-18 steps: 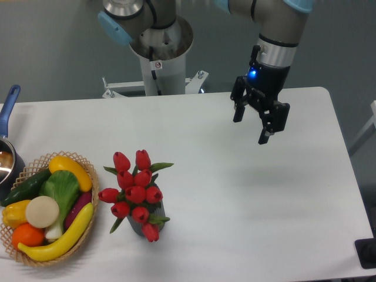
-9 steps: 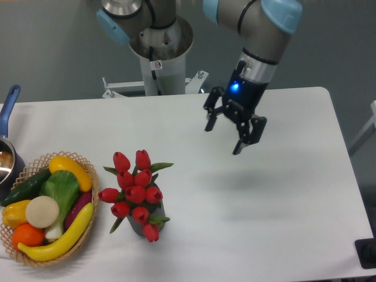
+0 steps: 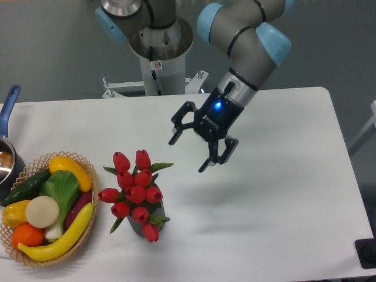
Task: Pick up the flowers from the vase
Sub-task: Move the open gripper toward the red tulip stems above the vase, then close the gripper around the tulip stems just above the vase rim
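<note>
The flowers (image 3: 134, 192), a bunch of red tulip buds with green leaves, stand upright in the vase (image 3: 140, 226), a small dark cup mostly hidden under the blooms, at the front left of the white table. My gripper (image 3: 187, 154) hangs open above the table, up and to the right of the bunch, tilted so its fingers point down-left toward it. Nothing is between the fingers (image 3: 207, 163), and a clear gap separates them from the nearest buds.
A wicker basket (image 3: 35, 260) of fruit and vegetables sits at the front left beside the flowers. A blue-handled pot (image 3: 8, 114) stands at the left edge. The robot's base column (image 3: 158, 53) rises behind the table's far edge.
The gripper has swung left and downward across the table toward the flowers, tilting further, and stays open. The flowers and vase have not moved.
</note>
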Controlling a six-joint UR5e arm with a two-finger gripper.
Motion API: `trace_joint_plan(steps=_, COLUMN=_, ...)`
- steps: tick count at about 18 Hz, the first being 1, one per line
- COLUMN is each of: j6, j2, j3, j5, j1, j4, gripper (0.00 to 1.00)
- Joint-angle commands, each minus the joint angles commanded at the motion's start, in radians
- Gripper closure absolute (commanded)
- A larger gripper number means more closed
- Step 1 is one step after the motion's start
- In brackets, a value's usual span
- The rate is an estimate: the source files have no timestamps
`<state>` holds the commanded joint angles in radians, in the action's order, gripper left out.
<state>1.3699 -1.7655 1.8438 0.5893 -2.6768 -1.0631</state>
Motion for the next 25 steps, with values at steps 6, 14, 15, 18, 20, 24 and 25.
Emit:
trace_joint_plan(steps=6, j6=-0.002, j2=-0.017, j3=-0.006, j5=-0.005, j1=0.037, j4=0.037, gripper=0.0)
trace_joint_plan(steps=14, j6=-0.074, j2=-0.097, j3=-0.045, j5=-0.009, j1=0.091, j4=0.175, gripper=0.0)
trace_joint_plan(steps=15, j6=-0.074, j2=-0.103, j3=-0.046, j5=-0.009, j1=0.1, j4=0.175, gripper=0.0)
trace_joint_plan(steps=18, j6=-0.081, j2=-0.114, j3=-0.052, j5=-0.011, j1=0.109, j4=0.186, gripper=0.0)
trace_joint_plan(steps=20, j6=-0.081, j2=-0.126, j3=-0.061, j5=-0.011, j1=0.113, j4=0.187, gripper=0.0)
trace_joint_plan(steps=24, j6=-0.083, j2=-0.138, j3=-0.064, j5=-0.005, j1=0.133, j4=0.189, gripper=0.0)
trace_joint_plan(steps=25, j6=-0.083, j2=-0.138, j3=-0.064, j5=-0.002, j1=0.138, j4=0.189, gripper=0.0)
